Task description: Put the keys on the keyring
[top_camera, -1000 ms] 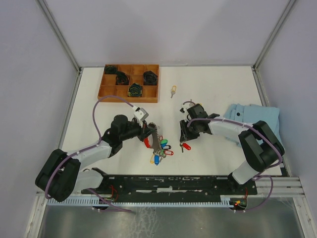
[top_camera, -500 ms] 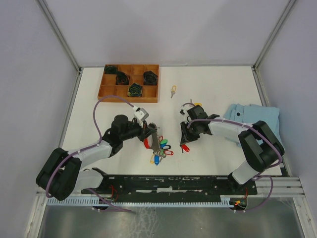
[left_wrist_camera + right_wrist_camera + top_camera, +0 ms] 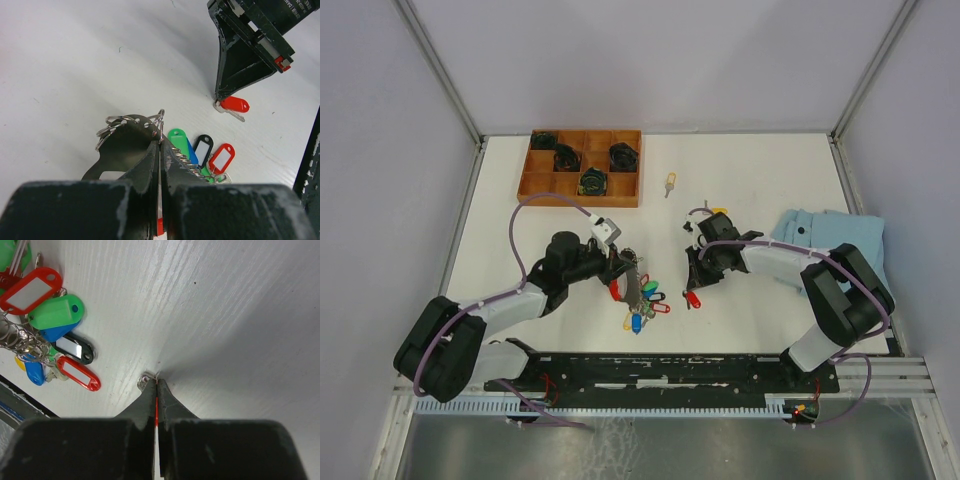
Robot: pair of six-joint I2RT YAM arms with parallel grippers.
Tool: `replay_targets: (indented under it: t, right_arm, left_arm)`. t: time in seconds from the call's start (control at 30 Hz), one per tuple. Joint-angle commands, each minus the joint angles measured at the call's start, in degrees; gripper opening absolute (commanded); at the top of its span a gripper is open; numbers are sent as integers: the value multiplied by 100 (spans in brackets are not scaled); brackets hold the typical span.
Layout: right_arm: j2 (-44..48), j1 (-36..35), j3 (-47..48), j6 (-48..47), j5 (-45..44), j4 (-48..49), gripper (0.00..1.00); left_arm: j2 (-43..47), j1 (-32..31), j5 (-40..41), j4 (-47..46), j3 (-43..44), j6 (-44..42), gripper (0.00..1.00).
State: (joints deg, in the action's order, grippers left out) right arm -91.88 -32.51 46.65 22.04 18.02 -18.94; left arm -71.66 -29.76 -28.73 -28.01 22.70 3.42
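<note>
The keyring [image 3: 642, 300] lies between the arms, a bunch of coloured tags with a grey beaded band [image 3: 22, 342]. My left gripper [image 3: 620, 272] is shut on its grey band [image 3: 159, 226], with silver rings [image 3: 120, 122] at the fingertips. Green [image 3: 177, 137], black [image 3: 202, 149] and red [image 3: 221, 158] tags lie just beyond. My right gripper [image 3: 692, 283] is shut on a red-tagged key [image 3: 693, 297], tips down at the table. A red sliver [image 3: 156, 410] shows between the jaws and the key head [image 3: 146, 381] beside them. A yellow-tagged key [image 3: 669, 181] lies farther back.
A wooden compartment tray [image 3: 622, 190] holding dark rolls stands at the back left. A light blue cloth [image 3: 830, 240] lies at the right edge. The black rail [image 3: 660, 365] runs along the near edge, close in front of the keyring.
Very little. My left gripper has stayed in place with the band. My right gripper stays pressed down on the red-tagged key.
</note>
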Motion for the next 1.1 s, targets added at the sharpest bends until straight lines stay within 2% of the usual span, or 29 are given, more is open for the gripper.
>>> replay_targets:
  t: [0.0, 0.17, 0.37, 0.63, 0.73, 0.97, 1.07]
  right_arm:
    - [252, 23, 44, -288, -102, -37, 1]
    - [714, 25, 188, -728, -138, -223, 0]
    - [1765, 20, 155, -1275, -48, -177, 1]
    - [2524, 23, -22, -1645, 351, 33, 1]
    - [2574, 18, 243, -1859, 351, -426, 1]
    - [1995, 18, 970, -2832, 1809, -1002, 1]
    - [1809, 19, 944, -3032, 2330, -719, 1]
  left_arm:
    - [-77, -19, -177, -364, 165, -47, 3]
    - [-276, -18, -528, -554, 217, -134, 3]
    - [-392, -30, -990, -1126, 49, -477, 3]
    - [-103, -204, -1019, -1336, -202, -1333, 3]
    - [-68, -223, -1020, -1440, -282, -1516, 3]
    - [-343, -258, -1152, -1573, -194, -1629, 3]
    - [-433, -261, -1210, -1753, -251, -1674, 3]
